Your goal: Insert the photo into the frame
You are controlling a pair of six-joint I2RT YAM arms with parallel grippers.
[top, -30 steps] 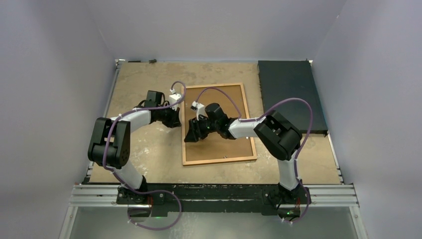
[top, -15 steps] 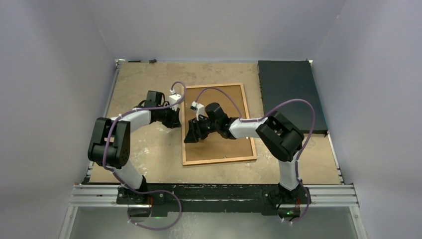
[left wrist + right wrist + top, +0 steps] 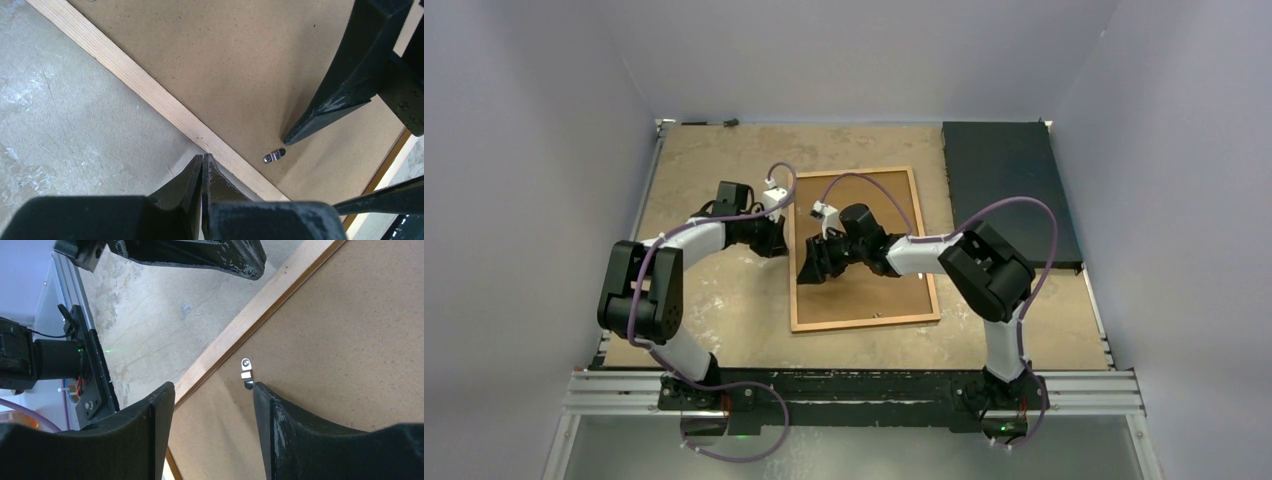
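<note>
The frame [image 3: 894, 200] lies flat mid-table with its plain brown board back up and thin wooden edges around it. The photo is out of view. My left gripper [image 3: 776, 243] is shut and holds nothing; its tips [image 3: 203, 156] rest at the outer side of the frame's left wooden edge [image 3: 130, 77]. My right gripper [image 3: 809, 272] hangs open over the board near that same edge. In the right wrist view its jaws [image 3: 214, 385] straddle bare board, and one fingertip [image 3: 260, 390] sits right beside a small metal clip [image 3: 246, 374], also seen as the clip [image 3: 274, 155].
A dark black slab [image 3: 1009, 190] lies at the back right, close to the frame's right side. The metal rail [image 3: 854, 385] with the arm bases runs along the near edge. Grey walls close in the table on three sides.
My right gripper's jaws have widened slightly and it has crept a little away from the frame's left edge. The left gripper stays shut in place.
</note>
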